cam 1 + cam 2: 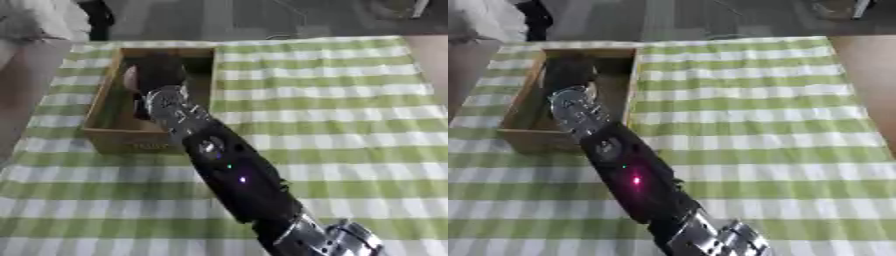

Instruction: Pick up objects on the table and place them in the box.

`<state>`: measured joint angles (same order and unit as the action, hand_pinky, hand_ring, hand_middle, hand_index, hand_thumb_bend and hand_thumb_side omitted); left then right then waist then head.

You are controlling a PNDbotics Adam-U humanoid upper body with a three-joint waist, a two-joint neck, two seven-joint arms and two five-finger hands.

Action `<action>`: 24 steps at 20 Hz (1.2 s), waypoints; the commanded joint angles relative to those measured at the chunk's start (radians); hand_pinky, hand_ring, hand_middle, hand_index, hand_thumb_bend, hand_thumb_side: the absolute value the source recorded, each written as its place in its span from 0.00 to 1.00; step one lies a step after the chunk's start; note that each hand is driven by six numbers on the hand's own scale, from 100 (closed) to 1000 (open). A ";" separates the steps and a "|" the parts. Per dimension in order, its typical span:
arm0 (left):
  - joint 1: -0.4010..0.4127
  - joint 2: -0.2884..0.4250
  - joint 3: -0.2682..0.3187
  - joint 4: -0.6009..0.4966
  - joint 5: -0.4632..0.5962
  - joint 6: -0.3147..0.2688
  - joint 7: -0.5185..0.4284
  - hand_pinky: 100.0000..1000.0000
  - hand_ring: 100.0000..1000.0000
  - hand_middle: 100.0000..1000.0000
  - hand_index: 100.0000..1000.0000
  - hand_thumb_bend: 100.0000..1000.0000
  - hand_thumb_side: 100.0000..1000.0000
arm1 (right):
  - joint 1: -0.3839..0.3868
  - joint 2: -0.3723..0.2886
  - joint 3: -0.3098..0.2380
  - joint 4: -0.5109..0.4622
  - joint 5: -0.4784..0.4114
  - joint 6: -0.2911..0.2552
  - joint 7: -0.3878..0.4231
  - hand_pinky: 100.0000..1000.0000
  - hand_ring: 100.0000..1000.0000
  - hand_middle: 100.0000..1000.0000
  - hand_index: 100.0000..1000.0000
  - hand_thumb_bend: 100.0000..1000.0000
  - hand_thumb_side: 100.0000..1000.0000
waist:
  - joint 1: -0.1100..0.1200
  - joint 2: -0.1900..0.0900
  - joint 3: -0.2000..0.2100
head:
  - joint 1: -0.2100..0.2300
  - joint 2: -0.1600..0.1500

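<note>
Over the box (109, 131), at the far left of the worktop (350, 125), the right hand (157, 75) hangs with its black arm (232, 175) reaching up from the lower right edge of the view. That hand is inside the box's opening, above its floor. A pale, rounded thing (130, 77) shows at the hand's left side, touching it; what it is cannot be made out. Whether the fingers are curled round it or spread cannot be told, since the back of the hand hides them. Its wooden walls stand upright on the green and white checked cloth (754, 100) that covers the worktop. No left hand shows in either view.
</note>
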<state>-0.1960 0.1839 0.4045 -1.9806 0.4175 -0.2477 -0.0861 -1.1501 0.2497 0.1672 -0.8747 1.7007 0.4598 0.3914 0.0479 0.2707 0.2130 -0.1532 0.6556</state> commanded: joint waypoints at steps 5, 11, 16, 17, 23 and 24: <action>-0.008 0.012 -0.003 -0.019 0.005 0.000 -0.005 0.50 0.44 0.49 0.79 0.00 0.92 | -0.040 0.022 -0.026 0.008 0.049 0.073 0.034 0.83 0.90 0.75 0.96 0.17 0.80 | 0.006 -0.019 0.007 | -0.005 -0.013; -0.007 0.012 -0.003 -0.019 0.005 0.002 -0.006 0.50 0.44 0.49 0.79 0.00 0.92 | -0.048 0.019 -0.033 -0.001 0.104 0.099 0.055 0.83 0.90 0.77 1.00 0.31 0.83 | 0.006 -0.021 0.005 | -0.005 -0.011; -0.006 0.012 -0.003 -0.019 0.005 0.003 -0.004 0.50 0.44 0.50 0.79 0.00 0.91 | -0.053 0.016 -0.036 -0.012 0.127 0.108 0.069 0.83 0.90 0.76 0.99 0.31 0.83 | 0.006 -0.026 0.004 | -0.006 -0.011; -0.006 0.013 -0.003 -0.019 0.005 0.003 -0.004 0.50 0.44 0.50 0.79 0.00 0.91 | -0.055 0.016 -0.036 -0.015 0.130 0.108 0.071 0.83 0.90 0.76 0.99 0.31 0.83 | 0.006 -0.027 0.004 | -0.006 -0.011; -0.005 0.014 -0.003 -0.019 0.005 0.002 -0.002 0.50 0.44 0.50 0.79 0.00 0.91 | -0.062 0.002 -0.025 -0.079 0.127 0.101 0.061 0.82 0.88 0.74 0.98 0.31 0.87 | 0.006 -0.033 0.002 | -0.003 -0.010; -0.005 0.014 -0.003 -0.019 0.005 0.002 -0.002 0.50 0.44 0.50 0.79 0.00 0.91 | -0.064 -0.004 -0.021 -0.095 0.123 0.099 0.059 0.82 0.88 0.74 0.98 0.31 0.87 | 0.006 -0.034 0.001 | -0.003 -0.010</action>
<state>-0.1952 0.1836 0.4043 -1.9806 0.4217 -0.2446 -0.0888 -1.1875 0.2543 0.1402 -0.9299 1.8232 0.5613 0.4549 0.0479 0.2562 0.2129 -0.1568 0.6530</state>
